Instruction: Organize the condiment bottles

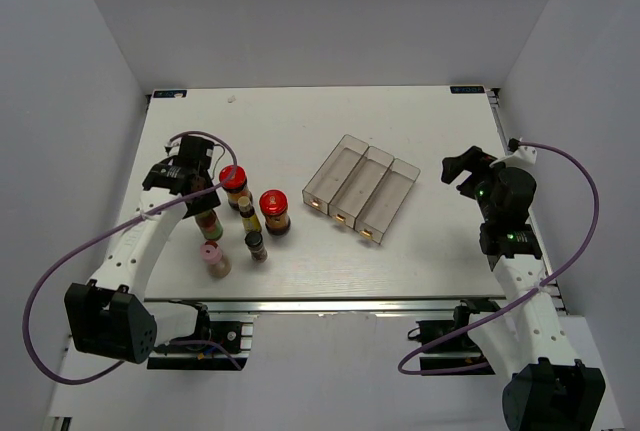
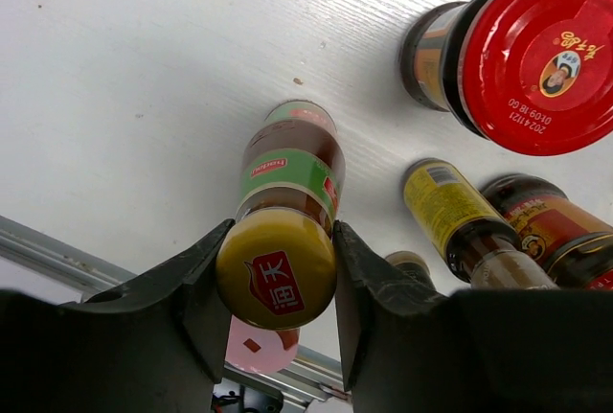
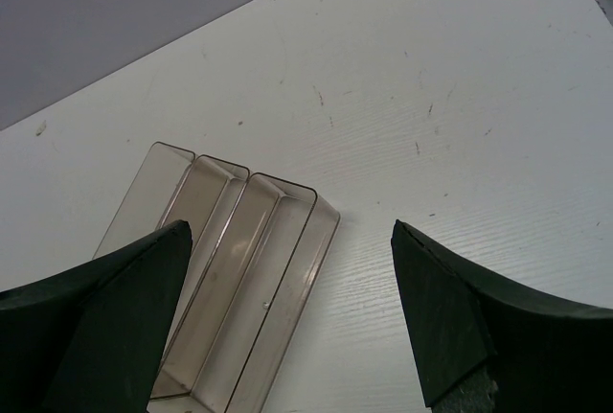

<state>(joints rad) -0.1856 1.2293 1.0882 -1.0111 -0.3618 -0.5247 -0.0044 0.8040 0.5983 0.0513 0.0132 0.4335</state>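
The left pincer [image 2: 276, 274] pinches the yellow cap of the tall green-and-red-labelled bottle [image 2: 287, 169], one dark finger pressed against each side of the cap. That bottle stands near the left edge of the bench [image 1: 300, 121], towards the near side, in a loose cluster with the others. One red-lidded jar [image 1: 233, 179] is just behind it. A second red-lidded jar [image 1: 274, 208], a small yellow-capped bottle [image 1: 247, 217] and a black-capped bottle [image 1: 257, 244] stand to its right. The pink bottle [image 1: 212, 258] is nearest the front edge. The right pincer [image 3: 289, 240] is spread wide above the right side of the bench, gripping nothing. The clear three-compartment tray [image 1: 345, 143] lies right of centre, well apart from the bottles, with no bottle in it.
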